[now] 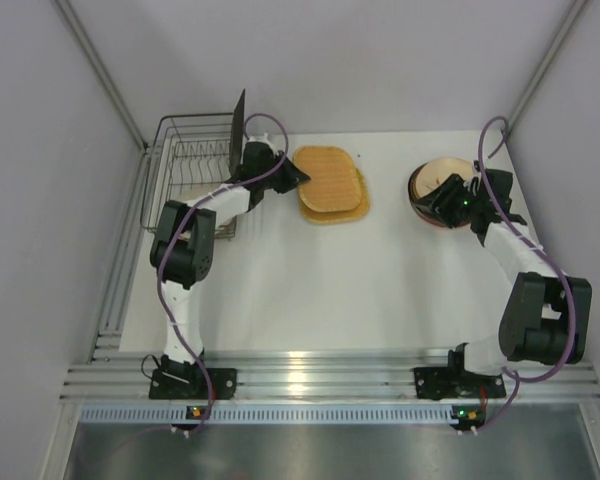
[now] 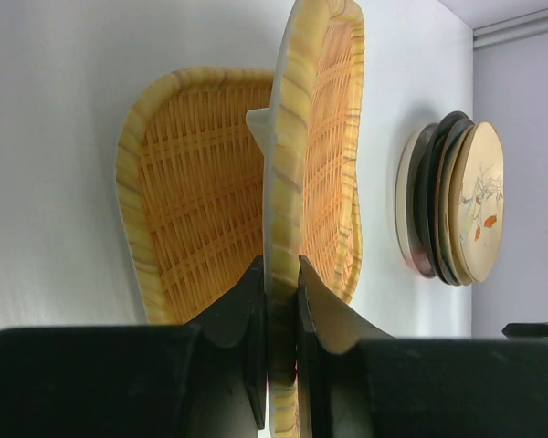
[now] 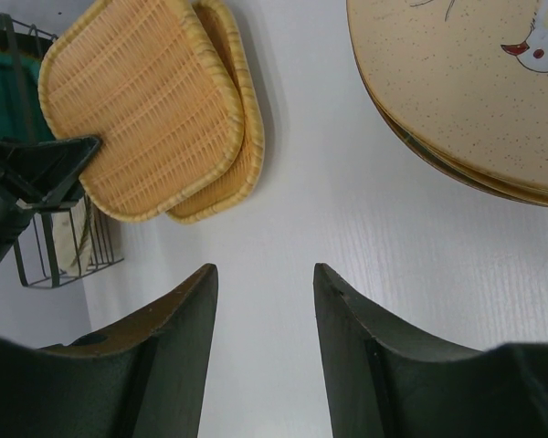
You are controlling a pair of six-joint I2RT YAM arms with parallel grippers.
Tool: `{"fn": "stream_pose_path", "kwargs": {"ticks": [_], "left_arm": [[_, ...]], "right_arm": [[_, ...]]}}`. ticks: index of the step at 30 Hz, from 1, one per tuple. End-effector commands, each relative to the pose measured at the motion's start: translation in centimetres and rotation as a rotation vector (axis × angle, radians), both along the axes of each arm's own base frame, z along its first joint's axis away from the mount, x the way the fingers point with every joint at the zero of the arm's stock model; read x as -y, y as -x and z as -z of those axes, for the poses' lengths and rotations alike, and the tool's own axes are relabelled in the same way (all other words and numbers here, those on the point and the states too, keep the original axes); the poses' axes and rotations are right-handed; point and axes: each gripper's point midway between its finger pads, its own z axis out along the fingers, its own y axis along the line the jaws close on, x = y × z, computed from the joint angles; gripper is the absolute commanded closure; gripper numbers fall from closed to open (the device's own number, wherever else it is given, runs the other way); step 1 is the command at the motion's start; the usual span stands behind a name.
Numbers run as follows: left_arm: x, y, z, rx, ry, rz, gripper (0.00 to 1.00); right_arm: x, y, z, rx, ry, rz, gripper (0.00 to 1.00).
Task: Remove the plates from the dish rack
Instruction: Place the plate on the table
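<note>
Left claw is clamped on the rim of a woven plate. The plate runs straight out from the claw, over a second woven plate lying flat by the far edge of the surface. I can't tell if they're touching yet. To me that's a release, then back to the rack in the far left corner, just behind this claw, with a dark plate upright in it. Left arm's way closer. Right claw hangs wide and empty beside the round stack.

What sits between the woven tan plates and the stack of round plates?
Only bare white table between woven tan plates and round plate stack, top view.
</note>
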Motion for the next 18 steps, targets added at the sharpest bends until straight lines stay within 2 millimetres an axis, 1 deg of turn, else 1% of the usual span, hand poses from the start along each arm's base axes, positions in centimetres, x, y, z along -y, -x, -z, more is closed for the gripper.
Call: {"fn": "stream_pose_path", "kwargs": {"ticks": [1,3,7,14,16,17,18], "left_arm": [[0.4,-2.1,-5.7,0.138,0.106,0.022,1.00],[0.3,-2.3,-4.9,0.114,0.125,0.031,1.00],[0.6,-2.3,-4.4,0.082,0.162,0.071,1.00],[-0.3,-2.4,-1.9,0.001,0.110,0.042,1.00],[-0.5,-2.3,-1.6,-0.012,0.101,0.037,0.92],[-0.5,-2.2,-1.3,-0.020,0.098,0.037,0.79],[-0.5,-2.2,-1.4,-0.018,0.098,0.036,0.75]], "right_arm": [[0.2,-0.1,-1.3,0.052,0.008,-0.009,0.53],[0.2,-0.1,-1.2,0.051,0.008,-0.009,0.53],[0.2,-0.1,-1.2,0.050,0.008,-0.007,0.53],[0.2,-0.1,-1.1,0.051,0.008,-0.004,0.53],[0.2,0.0,-0.9,0.047,0.009,-0.004,0.53],[0.2,0.0,-0.9,0.048,0.009,-0.004,0.53],[0.2,0.0,-0.8,0.047,0.010,-0.003,0.53]]}}
